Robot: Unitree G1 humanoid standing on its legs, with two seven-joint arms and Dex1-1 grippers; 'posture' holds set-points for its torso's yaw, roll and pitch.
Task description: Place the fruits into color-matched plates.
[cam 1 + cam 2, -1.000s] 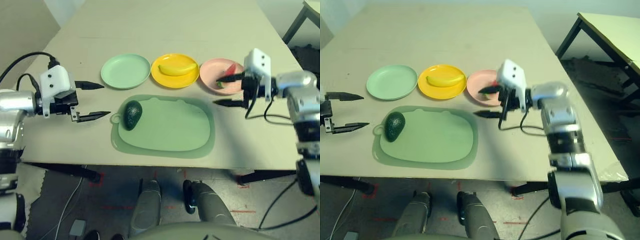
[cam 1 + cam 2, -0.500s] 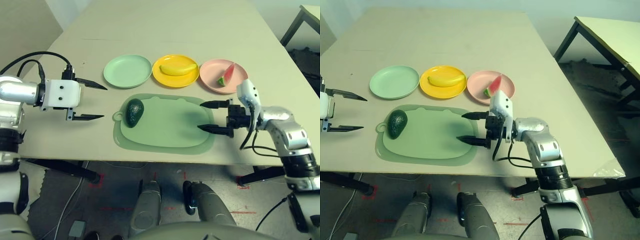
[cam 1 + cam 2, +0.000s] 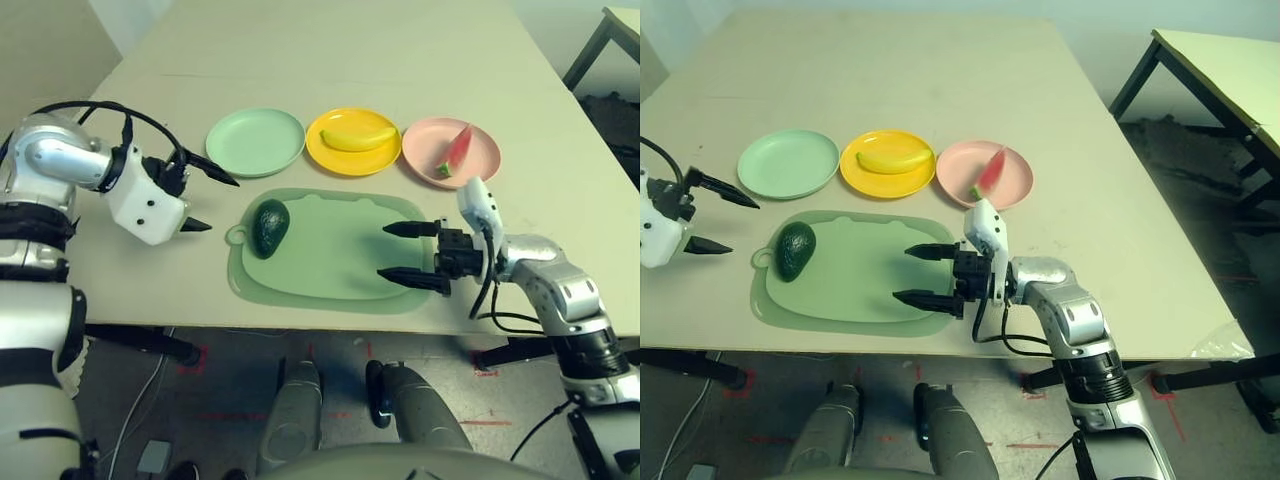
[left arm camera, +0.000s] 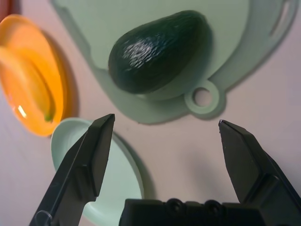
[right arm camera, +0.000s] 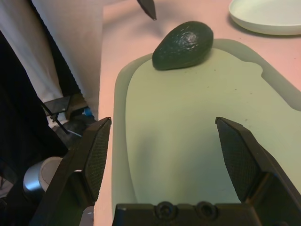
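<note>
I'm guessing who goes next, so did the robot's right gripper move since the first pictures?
Yes: from the pink plate, toward the robot and leftward, over the green mat.

Avocado [image 3: 795, 251] on green mat [image 3: 855, 290], banana [image 3: 894, 161] on yellow plate [image 3: 887, 187], watermelon wedge [image 3: 989, 174] on pink plate [image 3: 958, 172].

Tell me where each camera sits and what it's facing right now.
Left and right eye: on the head, looking forward and down at the table; both forearms show in the left eye, mainly the right one in the right eye.
Left wrist: on the left arm, looking along its open tool at the avocado.
Right wrist: on the right arm, looking along its open tool over the green mat.
Both wrist views share the avocado and mat.
</note>
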